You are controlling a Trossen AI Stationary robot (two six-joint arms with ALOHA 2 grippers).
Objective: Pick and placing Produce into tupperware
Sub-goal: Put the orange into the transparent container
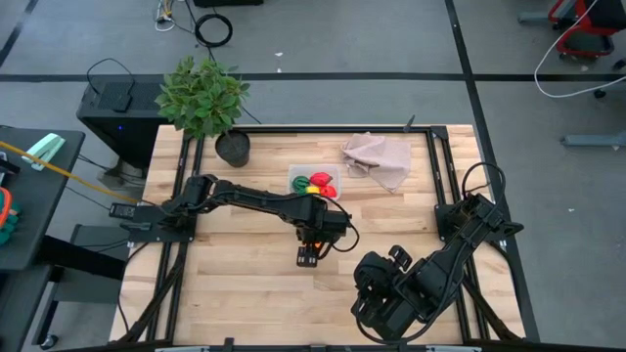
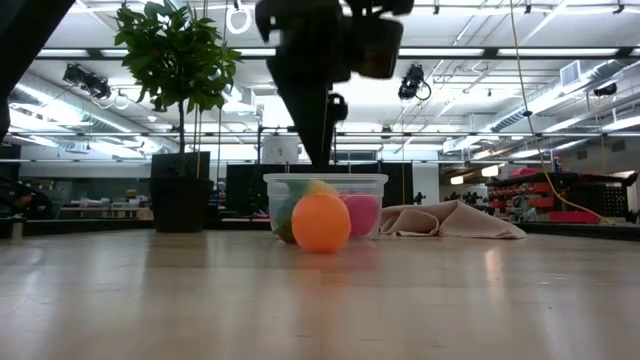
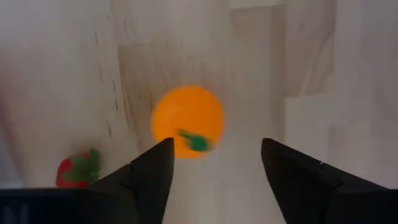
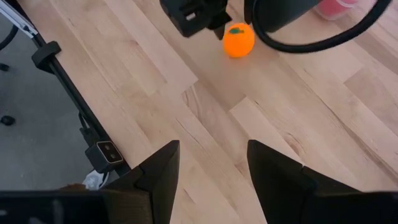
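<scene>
Above the toy orange [image 3: 187, 121] on the worktop [image 1: 235, 284] hangs the left end effector [image 3: 214, 168], fingers apart, holding nothing. Just behind sits the clear tupperware [image 2: 325, 205] with produce [image 1: 318, 184] inside. Right end effector [image 4: 211, 168] waits, open and empty.

I'm running this rig in what looks like a robotics lab or open workshop: beyond the wooden table [image 1: 245, 293] I see a grey floor with loose cables [image 1: 213, 29], ceiling strip lights [image 2: 560, 52] and benches of equipment.
</scene>
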